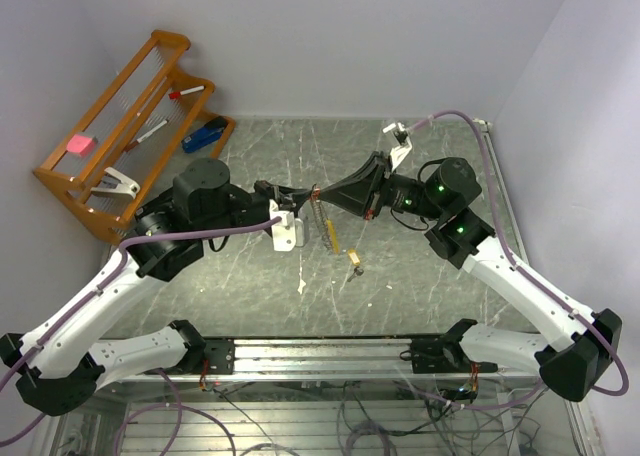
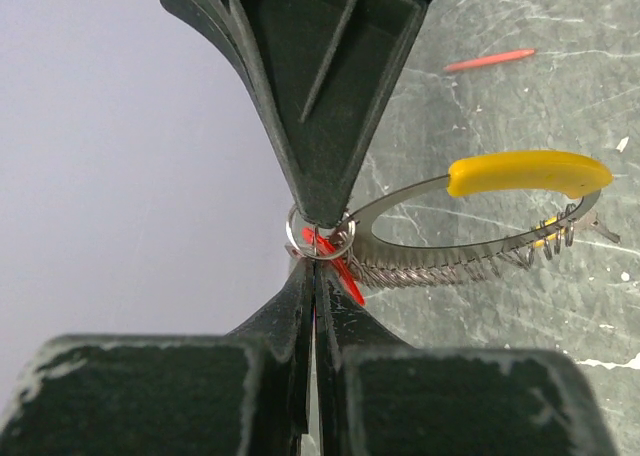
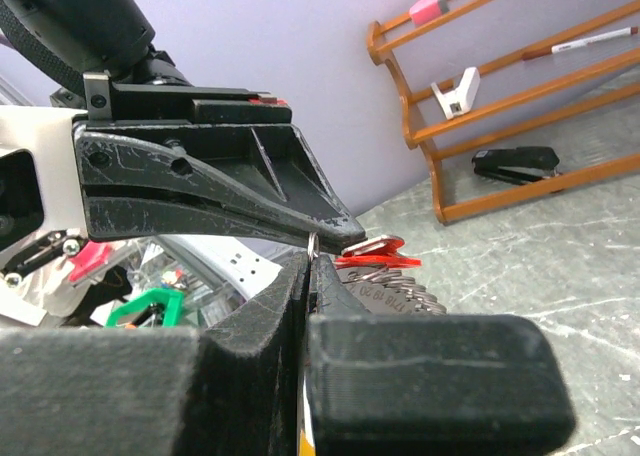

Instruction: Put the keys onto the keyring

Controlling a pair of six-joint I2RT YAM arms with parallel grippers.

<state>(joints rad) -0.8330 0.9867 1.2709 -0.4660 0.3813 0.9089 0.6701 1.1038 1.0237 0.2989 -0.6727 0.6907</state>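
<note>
Red-headed key (image 2: 342, 272) hangs mid-air over the middle of the tabletop (image 1: 420, 296), nipped in our shut left pincer (image 2: 314, 272) against the keyring (image 2: 440, 264), which our shut right pincer (image 2: 320, 218) grips, and we judge a slight twist could drop it beside the brass key (image 1: 353, 263).

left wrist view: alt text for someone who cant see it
Two shut black tools, left tool below and right tool above, pinch a small silver ring holding a red key. The keyring with yellow tag extends right.
</note>
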